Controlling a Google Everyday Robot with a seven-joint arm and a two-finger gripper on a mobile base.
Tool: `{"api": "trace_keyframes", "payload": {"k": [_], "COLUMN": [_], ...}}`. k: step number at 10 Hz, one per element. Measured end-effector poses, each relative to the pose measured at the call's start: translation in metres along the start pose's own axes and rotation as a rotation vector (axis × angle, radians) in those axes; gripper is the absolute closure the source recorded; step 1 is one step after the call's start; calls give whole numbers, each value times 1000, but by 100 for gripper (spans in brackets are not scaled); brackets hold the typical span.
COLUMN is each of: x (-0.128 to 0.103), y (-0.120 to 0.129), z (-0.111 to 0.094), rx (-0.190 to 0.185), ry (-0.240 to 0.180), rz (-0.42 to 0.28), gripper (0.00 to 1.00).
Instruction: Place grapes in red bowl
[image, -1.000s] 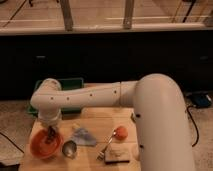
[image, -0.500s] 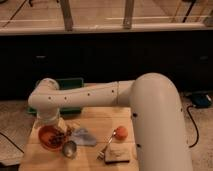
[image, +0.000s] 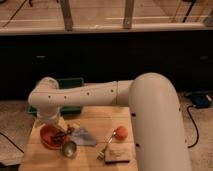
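Observation:
The red bowl (image: 49, 137) sits at the front left of the wooden table (image: 102, 120). A small dark reddish bunch, the grapes (image: 63, 133), shows at the bowl's right rim. I cannot tell whether it rests in the bowl or hangs from the gripper. My gripper (image: 54, 127) points down right over the bowl, at the end of the white arm (image: 85, 95) that reaches in from the right. The wrist hides the back of the bowl.
A metal spoon-cup (image: 69, 148) stands just right of the bowl. A blue-grey cloth (image: 85, 136), an orange fruit (image: 121, 132), a metal utensil (image: 106, 148) and a pale sponge-like block (image: 120, 154) lie further right. A green bin (image: 71, 83) stands behind the arm.
The gripper end of the arm has stayed over the bowl. The dark bunch now shows at the bowl's right rim.

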Motion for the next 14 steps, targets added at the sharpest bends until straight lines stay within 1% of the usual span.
{"api": "trace_keyframes", "payload": {"k": [5, 14], "x": [1, 1], "y": [2, 3], "z": [-3, -2], "rx": [34, 36], "ry": [5, 4], "rz": [-18, -18], "gripper": [20, 20]}}
